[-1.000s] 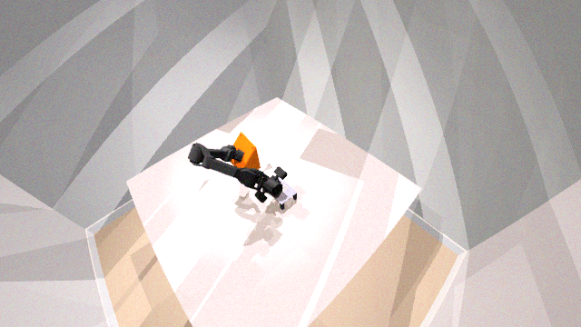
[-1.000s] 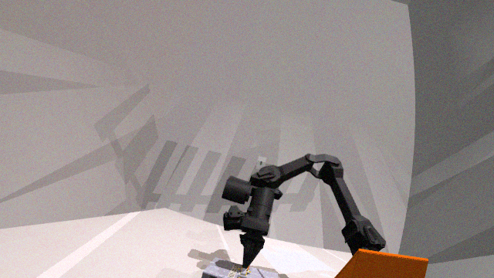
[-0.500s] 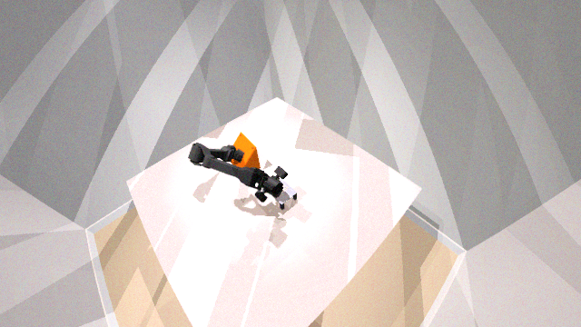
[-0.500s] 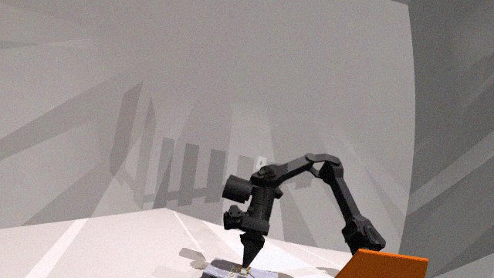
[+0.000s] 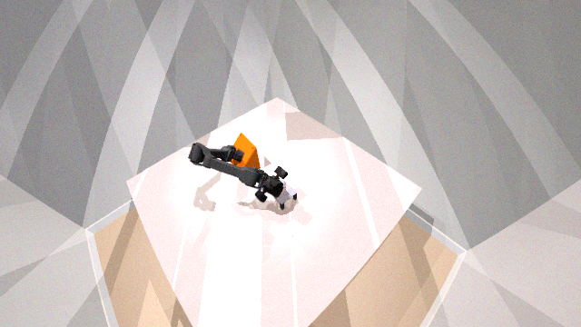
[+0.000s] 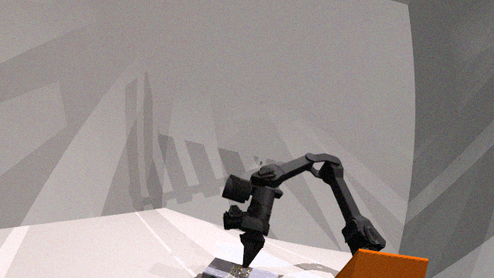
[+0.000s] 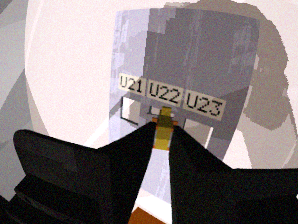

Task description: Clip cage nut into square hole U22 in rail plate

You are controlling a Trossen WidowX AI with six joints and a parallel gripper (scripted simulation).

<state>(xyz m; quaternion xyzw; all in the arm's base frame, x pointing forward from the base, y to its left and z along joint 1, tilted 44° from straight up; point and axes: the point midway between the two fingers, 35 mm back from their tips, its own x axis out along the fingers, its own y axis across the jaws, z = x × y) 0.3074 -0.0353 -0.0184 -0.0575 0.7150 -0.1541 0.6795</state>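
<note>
we have the black two-fingered hand [image 5: 289, 202] [image 6: 245, 266] [image 7: 162, 129] clenched on the small brass-yellow metal cage nut [image 6: 244, 271] [image 7: 163, 135], its tapered fingers pointing down. in the wrist view we see the nut at the square hole marked u22, between the holes marked u21 and u23 in the grey-lilac metal rail plate [image 5: 289, 187] [image 6: 220, 266] [image 7: 200, 55]; we cannot tell how deep its wings sit. the plate is on the pale, broad bench [image 5: 327, 227] [image 6: 96, 243] [image 7: 65, 65], and our black jointed arm [image 5: 227, 168] [image 6: 295, 168] arches over from beside the orange slanted block [image 5: 245, 151] [image 6: 390, 264].
</note>
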